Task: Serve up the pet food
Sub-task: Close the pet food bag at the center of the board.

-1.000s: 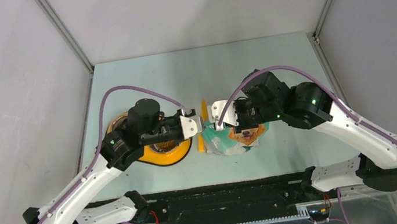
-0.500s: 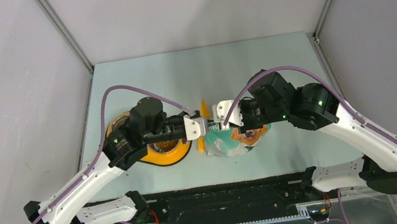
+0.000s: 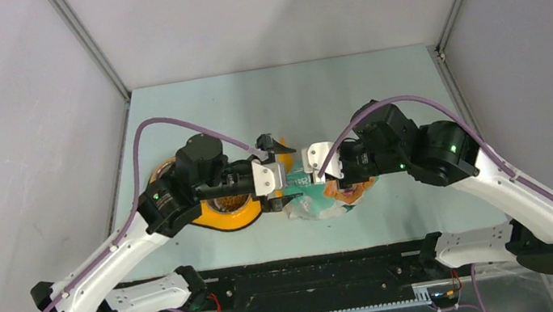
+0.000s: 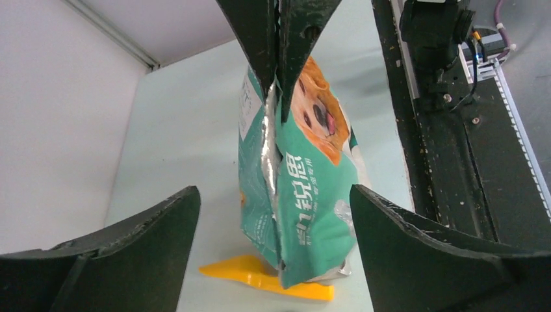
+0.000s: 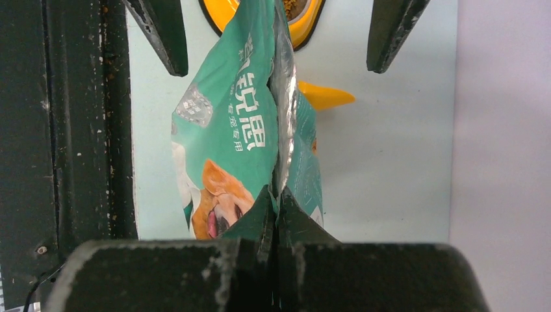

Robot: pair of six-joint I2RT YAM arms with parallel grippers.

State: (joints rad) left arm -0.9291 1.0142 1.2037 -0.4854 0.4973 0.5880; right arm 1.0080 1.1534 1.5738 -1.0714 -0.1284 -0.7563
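The green-and-white dog-picture bag (image 4: 305, 188) stands upright at the table's middle. My right gripper (image 5: 276, 205) is shut on its top seam, and its fingers (image 4: 263, 39) show from the left wrist view too. My left gripper (image 4: 273, 253) is open wide, one finger on each side of the bag's near edge, touching nothing. Brown pet food (image 3: 227, 204) lies in the orange bowl (image 3: 217, 217) under my left arm, and pet food (image 5: 292, 8) also shows in the right wrist view. An orange scoop (image 4: 260, 276) lies flat, partly under the bag.
The black rail (image 4: 448, 130) along the table's near edge runs close beside the bag. Grey walls close in the table at left, right and back. Purple cables loop above both arms.
My left gripper went from nearly shut at the bag's edge to wide open, letting the bag go. The right gripper stays clamped on the seam and has shifted slightly right.
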